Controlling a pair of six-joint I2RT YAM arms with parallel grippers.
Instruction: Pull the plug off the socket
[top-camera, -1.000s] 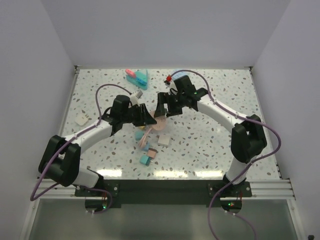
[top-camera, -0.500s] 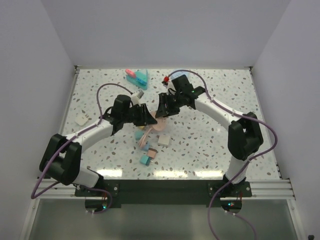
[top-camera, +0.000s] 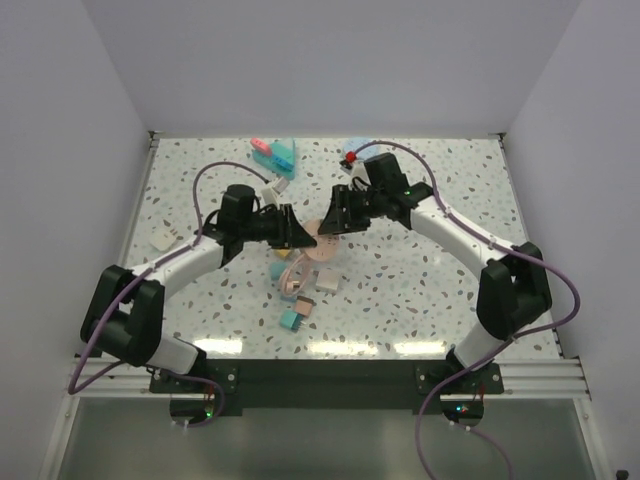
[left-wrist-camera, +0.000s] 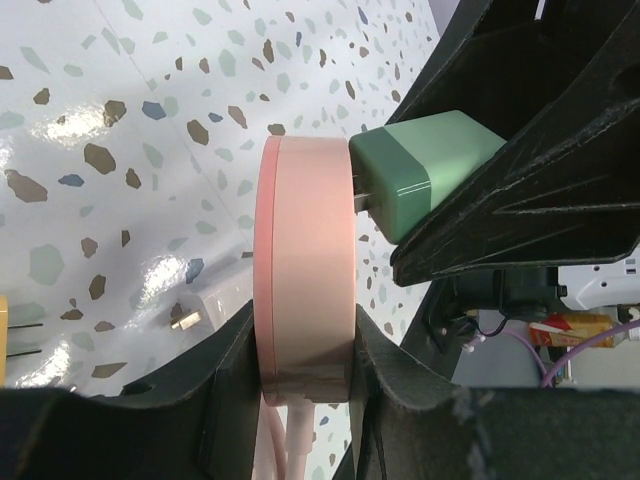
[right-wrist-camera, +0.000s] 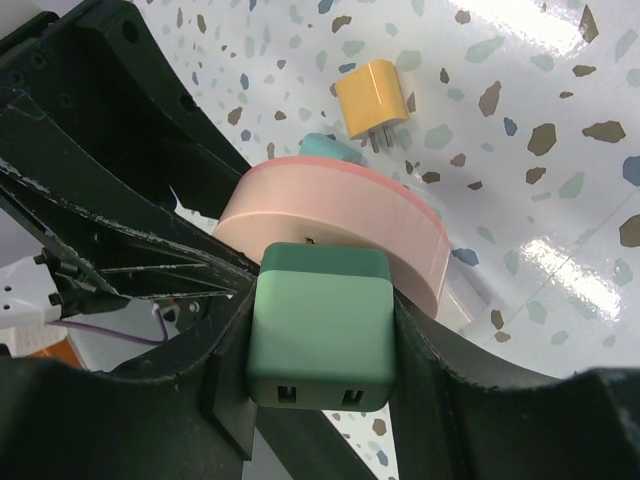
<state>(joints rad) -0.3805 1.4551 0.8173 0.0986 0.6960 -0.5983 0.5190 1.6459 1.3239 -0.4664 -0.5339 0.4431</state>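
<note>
**Entry: plug and socket, both gripped, separation not finished**

- Left end effector (left-wrist-camera: 305, 352): closed on the rim of the pink round socket (left-wrist-camera: 305, 230), which I hold roughly flat, face up.
- Right end effector (right-wrist-camera: 322, 348): closed on the sides of the green plug (left-wrist-camera: 425, 165).
- Location: the pair hangs between my two arms, above the middle of the worktop (top-camera: 430, 280).
- Progress: both grasps are made. A short stretch of metal prong shows between plug body and socket face, so I judge the plug is not yet free. The straight pull apart remains.
- Orientation: the plug's long axis stands roughly upright over the worktop, square to the socket face, prongs down towards the worktop.
</note>
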